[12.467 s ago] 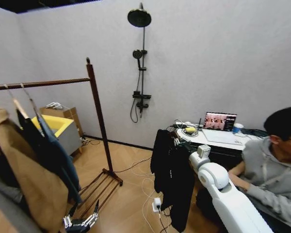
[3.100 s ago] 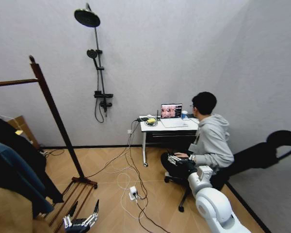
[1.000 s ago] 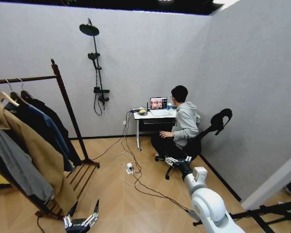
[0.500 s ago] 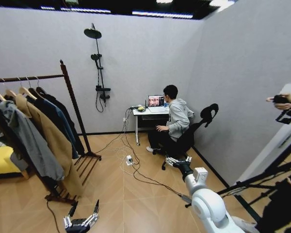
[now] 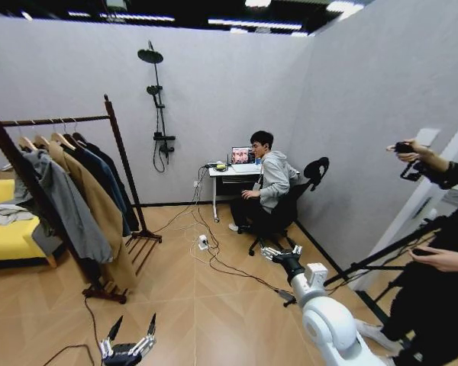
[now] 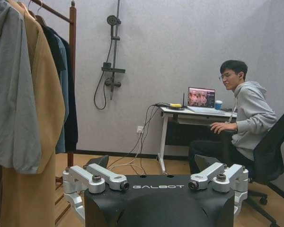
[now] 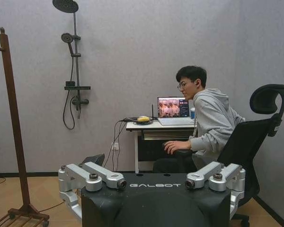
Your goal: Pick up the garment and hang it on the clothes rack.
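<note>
The garment (image 5: 111, 179) is mostly hidden behind the blue jacket (image 5: 99, 175) and tan coat (image 5: 95, 213). The rack (image 5: 122, 164) is cut off at the head view's left edge. The left hand (image 5: 128, 347) is partly cut by the bottom edge.

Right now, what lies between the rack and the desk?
In the head view, bare wood floor with loose cables and a power strip between the rack and the desk.
</note>
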### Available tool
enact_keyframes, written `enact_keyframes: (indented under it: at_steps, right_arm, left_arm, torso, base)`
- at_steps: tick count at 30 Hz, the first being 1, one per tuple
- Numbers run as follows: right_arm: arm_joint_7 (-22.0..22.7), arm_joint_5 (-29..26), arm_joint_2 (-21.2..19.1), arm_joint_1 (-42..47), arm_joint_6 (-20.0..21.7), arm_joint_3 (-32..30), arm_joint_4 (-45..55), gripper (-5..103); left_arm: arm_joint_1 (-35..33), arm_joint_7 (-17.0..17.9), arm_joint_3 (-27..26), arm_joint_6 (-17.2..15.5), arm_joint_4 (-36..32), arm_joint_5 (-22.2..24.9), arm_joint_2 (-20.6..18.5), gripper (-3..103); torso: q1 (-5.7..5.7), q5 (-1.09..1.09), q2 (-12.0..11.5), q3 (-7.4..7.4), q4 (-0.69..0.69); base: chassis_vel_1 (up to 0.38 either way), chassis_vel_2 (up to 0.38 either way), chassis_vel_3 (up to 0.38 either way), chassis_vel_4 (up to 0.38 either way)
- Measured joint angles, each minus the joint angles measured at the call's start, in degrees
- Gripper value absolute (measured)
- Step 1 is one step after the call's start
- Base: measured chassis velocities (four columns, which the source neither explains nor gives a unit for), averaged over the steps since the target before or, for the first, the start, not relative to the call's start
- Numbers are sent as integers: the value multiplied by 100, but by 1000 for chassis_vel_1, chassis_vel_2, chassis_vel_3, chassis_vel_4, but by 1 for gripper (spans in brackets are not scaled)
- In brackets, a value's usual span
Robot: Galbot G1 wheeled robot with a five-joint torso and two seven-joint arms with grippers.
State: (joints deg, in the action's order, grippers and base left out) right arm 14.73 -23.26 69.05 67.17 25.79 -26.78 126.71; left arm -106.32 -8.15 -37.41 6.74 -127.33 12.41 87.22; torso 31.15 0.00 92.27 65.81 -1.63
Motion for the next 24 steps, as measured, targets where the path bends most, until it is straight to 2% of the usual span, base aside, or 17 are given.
enact_keyframes:
  at_steps: [2, 4, 7, 9, 11, 14, 24]
  right_arm:
    - [0, 0, 0, 6, 0, 0, 1, 100]
    - [-1, 0, 0, 10, 0, 5, 5, 100]
    - [-6, 2, 0, 12, 0, 11, 2, 100]
    - [-19, 5, 3, 12, -12, 17, -7, 100]
    - [-94, 66, 9, 16, -117, 29, -55, 100]
    - [-194, 74, 10, 26, -174, 27, -59, 100]
    - [-454, -186, 0, 38, -132, -31, -18, 100]
  left_arm:
    - [0, 0, 0, 0, 0, 0, 0, 100]
    - [0, 0, -1, 0, 0, 0, 0, 100]
    - [0, 0, 0, 0, 0, 0, 0, 100]
    - [0, 0, 0, 0, 0, 0, 0, 100]
    - [0, 0, 0, 0, 0, 0, 0, 100]
    - [0, 0, 0, 0, 0, 0, 0, 100]
    - [0, 0, 0, 0, 0, 0, 0, 100]
  torso:
    - [-2, 4, 1, 0, 0]
    - [0, -3, 0, 0, 2]
    - [-2, 3, 1, -1, 0]
    - [-2, -3, 1, -1, 1]
    - [-4, 3, 2, -1, 0]
    - [-4, -2, 3, -2, 0]
    - [4, 0, -2, 1, 2]
  base:
    - [198, -200, -196, 184]
    - [170, -190, -190, 217]
    - [188, -168, -173, 170]
    - [163, -153, -157, 164]
    - [115, -119, -130, 81]
    - [75, -81, -79, 52]
    - [-6, 34, 18, -7]
